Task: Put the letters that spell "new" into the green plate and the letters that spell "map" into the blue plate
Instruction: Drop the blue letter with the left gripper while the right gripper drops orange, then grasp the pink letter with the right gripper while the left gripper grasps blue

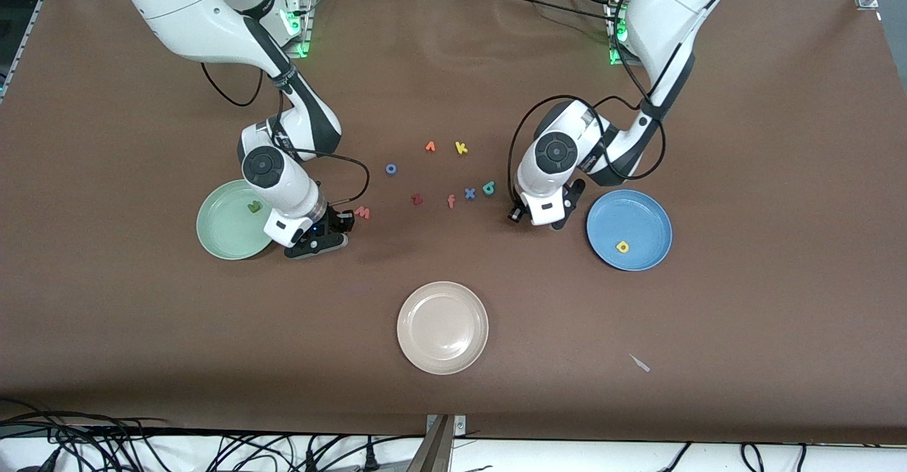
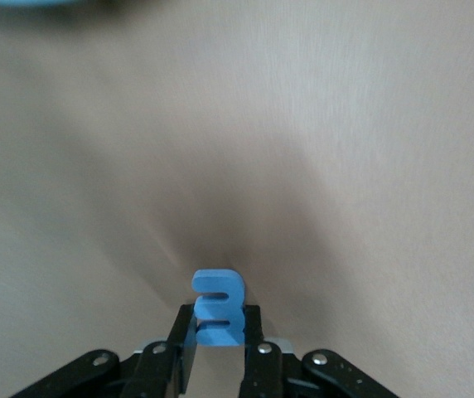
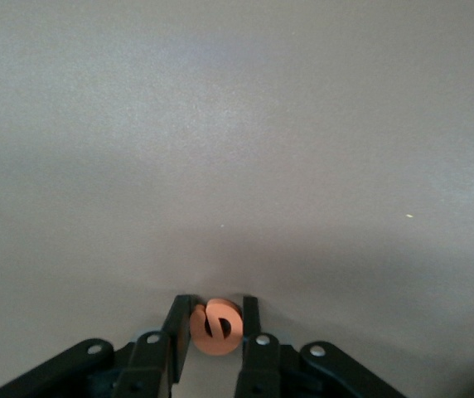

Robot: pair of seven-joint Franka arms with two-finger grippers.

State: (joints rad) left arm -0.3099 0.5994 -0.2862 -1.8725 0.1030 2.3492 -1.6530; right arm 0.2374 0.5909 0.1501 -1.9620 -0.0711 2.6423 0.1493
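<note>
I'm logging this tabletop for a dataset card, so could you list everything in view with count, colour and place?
green plate: 1, mint, right arm's end; dark green n in it
blue plate: 1, blue, left arm's end; yellow p in it
beige plate: 1, nearest the front camera
loose letters on the table: pinkish-red w, blue o, dark red z, orange f, blue x, teal a, orange v, yellow k
pale scrap: 1, near the front edge
left gripper: shut on blue m, beside the blue plate
right gripper: shut on orange e, beside the green plate
</note>
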